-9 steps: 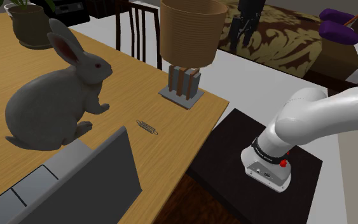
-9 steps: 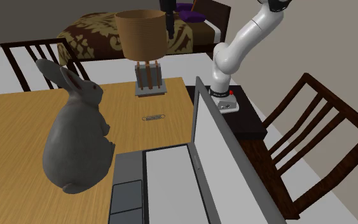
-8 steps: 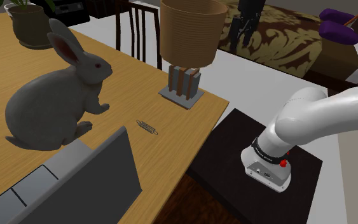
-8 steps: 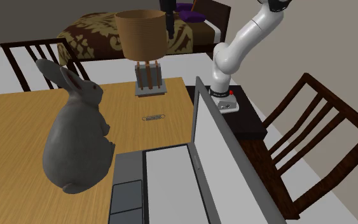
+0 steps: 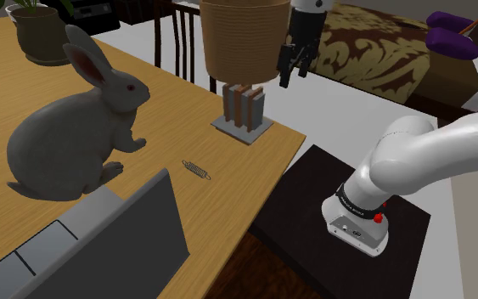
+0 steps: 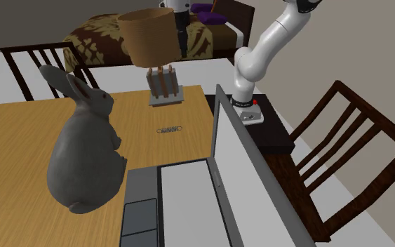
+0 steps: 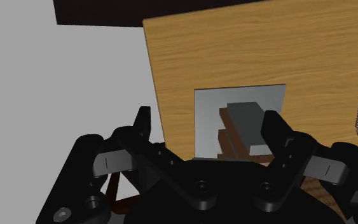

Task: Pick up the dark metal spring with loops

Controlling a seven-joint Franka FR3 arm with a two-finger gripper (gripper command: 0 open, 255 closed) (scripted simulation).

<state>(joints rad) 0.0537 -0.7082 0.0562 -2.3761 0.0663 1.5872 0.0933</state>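
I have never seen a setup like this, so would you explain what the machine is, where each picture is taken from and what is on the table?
The machine is a white robot arm standing on a dark box beside a wooden table. Its black two-fingered gripper hangs open and empty, high beside the lamp. The shoulder view looks down from beside the arm's base; the second exterior view looks across a laptop; the wrist view comes from a camera on the hand, looking past its fingers. On the table stand a grey rabbit figure, the lamp, the laptop and a potted plant. The small spring it should pick up lies untouched on the wood near the lamp's base.
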